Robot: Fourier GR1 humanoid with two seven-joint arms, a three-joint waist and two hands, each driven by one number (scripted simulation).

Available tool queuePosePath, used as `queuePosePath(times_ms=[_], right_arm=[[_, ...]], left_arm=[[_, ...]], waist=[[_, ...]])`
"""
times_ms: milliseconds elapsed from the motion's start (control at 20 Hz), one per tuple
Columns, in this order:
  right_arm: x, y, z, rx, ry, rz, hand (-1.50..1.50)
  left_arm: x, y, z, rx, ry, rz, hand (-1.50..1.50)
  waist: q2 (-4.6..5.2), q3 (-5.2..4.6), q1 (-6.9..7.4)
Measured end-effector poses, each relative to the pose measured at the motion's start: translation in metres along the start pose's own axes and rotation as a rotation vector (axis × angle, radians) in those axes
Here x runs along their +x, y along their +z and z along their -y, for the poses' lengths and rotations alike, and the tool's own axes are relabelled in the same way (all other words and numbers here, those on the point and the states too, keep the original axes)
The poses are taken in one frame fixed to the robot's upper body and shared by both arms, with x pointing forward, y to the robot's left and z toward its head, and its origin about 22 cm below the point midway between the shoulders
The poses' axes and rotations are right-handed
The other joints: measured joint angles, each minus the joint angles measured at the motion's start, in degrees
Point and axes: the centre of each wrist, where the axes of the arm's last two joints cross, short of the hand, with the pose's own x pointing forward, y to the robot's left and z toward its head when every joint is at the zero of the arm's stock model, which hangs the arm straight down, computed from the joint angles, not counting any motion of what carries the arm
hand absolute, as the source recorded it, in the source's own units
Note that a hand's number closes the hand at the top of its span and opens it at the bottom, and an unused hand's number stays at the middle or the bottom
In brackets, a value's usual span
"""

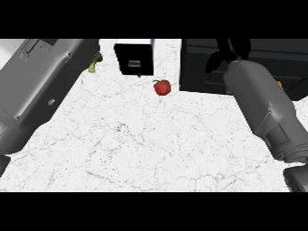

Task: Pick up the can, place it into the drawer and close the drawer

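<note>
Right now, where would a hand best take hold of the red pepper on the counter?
Probably round the body of the red pepper, coming from above on the near side: it is small and rounded, the box sits behind it and the black drawer close on its right.

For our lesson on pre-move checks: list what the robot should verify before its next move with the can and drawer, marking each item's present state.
1. Can in sight: not ok, none shows on the counter.
2. Right hand above the black drawer unit: ok.
3. Can in the right hand: cannot tell, dark against dark.
4. Drawer open: cannot tell.
5. Red fruit apart from the drawer unit: ok, it lies to its left.
6. Left hand placed: cannot tell, only the left forearm shows.
</note>
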Motion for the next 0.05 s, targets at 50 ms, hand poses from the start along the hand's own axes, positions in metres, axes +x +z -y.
queuePosePath(times_ms=[50], right_arm=[[0.0008,-0.001,0.0003,0.002,-0.006,0.01,-1.5]], left_arm=[[-0.0017,0.0014,-0.001,-0.003,0.002,-0.001,-1.5]], waist=[[0.08,0.04,-0.14]])
